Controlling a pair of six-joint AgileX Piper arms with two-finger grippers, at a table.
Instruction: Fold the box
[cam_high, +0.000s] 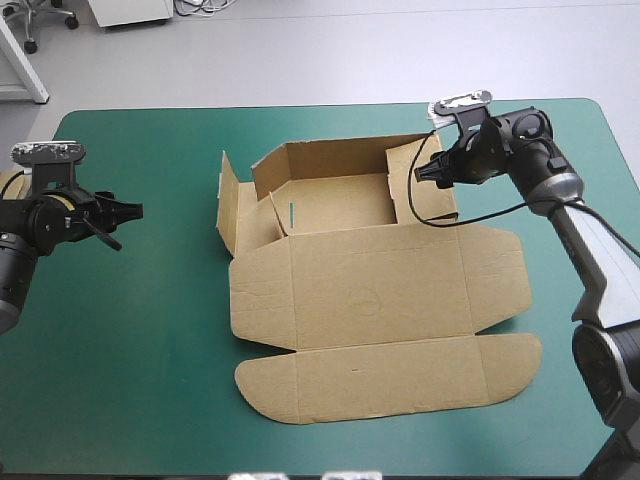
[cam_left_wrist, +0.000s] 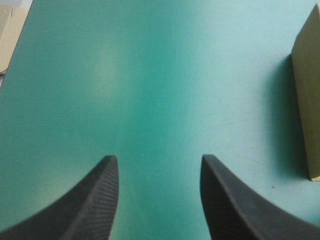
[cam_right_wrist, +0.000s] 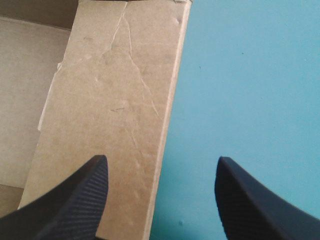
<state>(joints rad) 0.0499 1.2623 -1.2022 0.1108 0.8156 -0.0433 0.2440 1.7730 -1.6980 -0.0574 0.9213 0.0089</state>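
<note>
1. Left gripper (cam_left_wrist: 159, 157): fingers (cam_left_wrist: 90, 205) spread, grasping nothing, over bare cover (cam_left_wrist: 150, 75), left of the box (cam_high: 370, 300).
2. Right gripper (cam_right_wrist: 162, 159): fingers spread, empty; one over the box's right wall, the other over cover.
3. Box: brown, at the cover's middle; far part a tray with back and side walls raised; lid and flap flat, toward the near edge.
4. Spare board (cam_left_wrist: 10, 35) at the cover's left edge.

High cam: above and behind the robot, facing forward and down, far off, whole table (cam_high: 130, 350) in frame. Left wrist cam: close, looks along left pincer (cam_left_wrist: 159, 200) onto bare teal-green cover (cam_left_wrist: 150, 75), with a box (cam_left_wrist: 306, 100) wall off to one side. Right wrist cam: close, looks along right pincer (cam_right_wrist: 160, 200), down on the box wall toward the table's right edge. All three views share the box.
</note>
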